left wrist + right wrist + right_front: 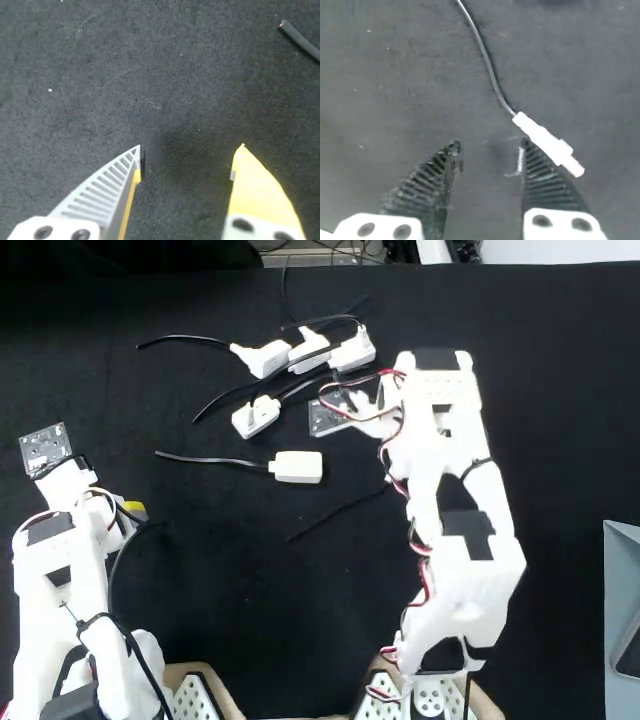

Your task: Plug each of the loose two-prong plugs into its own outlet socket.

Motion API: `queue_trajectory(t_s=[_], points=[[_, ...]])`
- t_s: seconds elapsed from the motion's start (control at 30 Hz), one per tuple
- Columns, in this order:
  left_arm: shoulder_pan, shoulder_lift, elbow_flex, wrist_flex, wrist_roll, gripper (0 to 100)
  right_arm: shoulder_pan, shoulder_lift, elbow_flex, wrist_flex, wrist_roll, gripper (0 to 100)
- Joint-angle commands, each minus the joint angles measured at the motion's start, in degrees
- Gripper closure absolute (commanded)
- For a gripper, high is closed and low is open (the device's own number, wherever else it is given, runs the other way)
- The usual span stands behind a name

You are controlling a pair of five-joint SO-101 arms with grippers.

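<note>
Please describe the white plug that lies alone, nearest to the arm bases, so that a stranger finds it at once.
On the black table, several white plugs crowd together at the far side. The lone plug lies apart, nearer than all of them. Unlike its neighbours, it is a plain rounded block, and its black cord runs toward the side of the left arm.

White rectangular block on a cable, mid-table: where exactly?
High view: the white block lies on the table between the arms, closer to the right arm, just arm-side of an angled white connector.
</note>
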Motion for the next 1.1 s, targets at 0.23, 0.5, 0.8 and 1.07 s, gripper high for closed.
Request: queue_trajectory(t_s=[0.23, 0.5, 0.8, 1.07], points=[[0.92, -1.14, -1.8, -0.88, 0.0, 71, 0.97, 7.16, -0.13, -6.68, 1.32, 81.3], [0.92, -1.14, -1.8, -0.88, 0.0, 71, 2.9, 13.41, -0.13, -10.99, 0.97, 81.5], [0.92, -1.14, -1.8, -0.88, 0.0, 71, 0.88, 13.58, -0.22, -10.64, -8.35, 97.5], [0.92, -1.14, -1.8, -0.88, 0.0, 71, -0.97, 9.1, -4.7, -7.21, -21.01, 98.7]])
